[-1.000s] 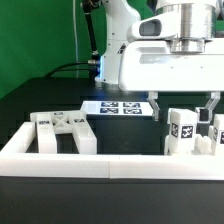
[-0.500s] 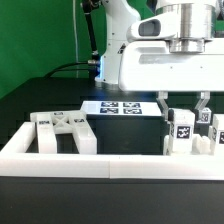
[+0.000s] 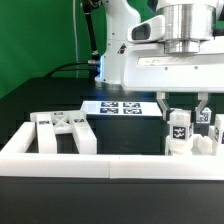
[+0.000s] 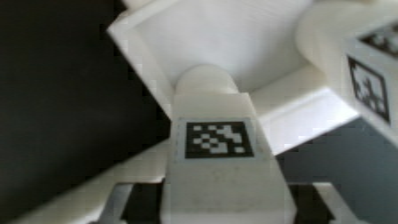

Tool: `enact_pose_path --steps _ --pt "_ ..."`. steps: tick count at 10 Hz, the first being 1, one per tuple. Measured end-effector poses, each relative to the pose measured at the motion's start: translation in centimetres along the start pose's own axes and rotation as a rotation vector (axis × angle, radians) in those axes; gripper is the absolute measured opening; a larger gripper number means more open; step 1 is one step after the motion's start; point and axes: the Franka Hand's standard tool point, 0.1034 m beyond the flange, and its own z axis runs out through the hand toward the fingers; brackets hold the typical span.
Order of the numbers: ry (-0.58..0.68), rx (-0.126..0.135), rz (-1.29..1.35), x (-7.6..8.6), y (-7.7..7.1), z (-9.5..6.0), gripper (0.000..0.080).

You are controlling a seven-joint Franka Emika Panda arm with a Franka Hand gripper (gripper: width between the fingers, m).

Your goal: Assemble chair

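- Post (image 3: 179, 131) standing upright between the claw (image 3: 181, 106) fingers, at the exterior view's right, just behind the rail (image 3: 110, 160).
- Claw pinching the post near its top: one dark finger (image 3: 160, 105) on each flank, pressed in against the sides.
- Long axis of the post roughly vertical in the exterior view, in line with the arm above; directly below the wrist, so any coming move looks likely to be a turn in place, then letting go.
- Seen from the wrist: post (image 4: 224, 135) running away from the camera, rounded far end, square tag on the facing side, grey finger pads (image 4: 146, 198) at its near end on both sides.
- Post white, blocky, plastic; tag black and white on the face toward the exterior view.
- More white tagged parts (image 3: 206, 133) close by at the exterior view's right, near or touching; cannot tell which. Possible snag on turning.
- Wrist view shows a white angled piece (image 4: 240, 45) under and beyond the post, and another tagged part (image 4: 370, 75) to one side; contact with the post cannot be told.
- Frame piece (image 3: 63, 131) with tags well apart at the exterior view's left, also behind the rail.
- Marker board (image 3: 118, 108) flat on the dark table (image 3: 50, 95), behind the parts.
- Chair far from done, by the look of it: parts loose, none seen joined.
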Motion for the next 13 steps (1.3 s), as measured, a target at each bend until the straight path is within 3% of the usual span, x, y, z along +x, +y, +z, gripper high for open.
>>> enact_pose_path --steps 5,8,10,13 --pt "-0.007 -0.003 0.530 0.21 0.40 -0.10 0.0291" --pt "-0.007 -0.003 0.553 0.20 0.45 -0.11 0.0291" --pt "-0.008 -0.003 0.448 0.15 0.38 -0.20 0.0574" --pt "-0.003 0.000 0.122 0.26 0.45 -0.21 0.0645"
